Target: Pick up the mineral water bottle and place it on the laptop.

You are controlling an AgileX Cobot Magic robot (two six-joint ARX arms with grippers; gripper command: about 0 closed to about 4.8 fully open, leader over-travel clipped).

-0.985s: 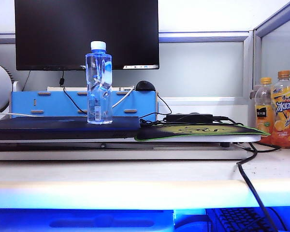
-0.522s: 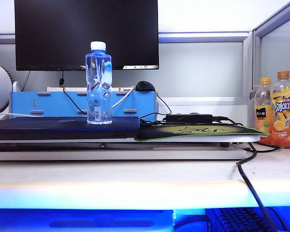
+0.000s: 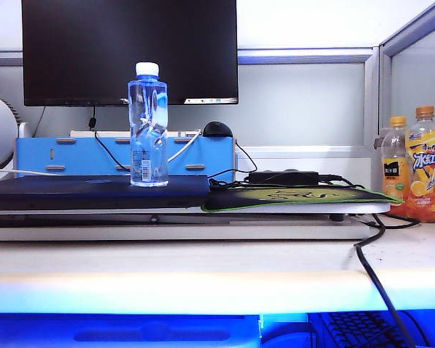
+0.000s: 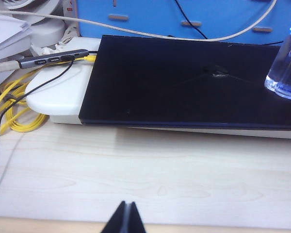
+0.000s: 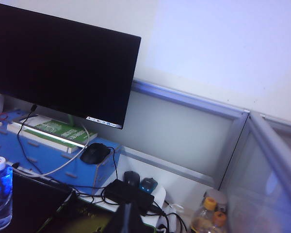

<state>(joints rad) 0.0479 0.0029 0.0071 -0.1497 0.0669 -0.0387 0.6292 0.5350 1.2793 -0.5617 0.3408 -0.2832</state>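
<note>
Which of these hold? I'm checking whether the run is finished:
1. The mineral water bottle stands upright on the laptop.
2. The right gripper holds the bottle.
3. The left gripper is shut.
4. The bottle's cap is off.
1. True: the mineral water bottle stands upright on the laptop.
2. False: the right gripper is shut on nothing, well clear of the bottle.
3. True: the left gripper is shut above bare desk.
4. False: the white cap is on.
</note>
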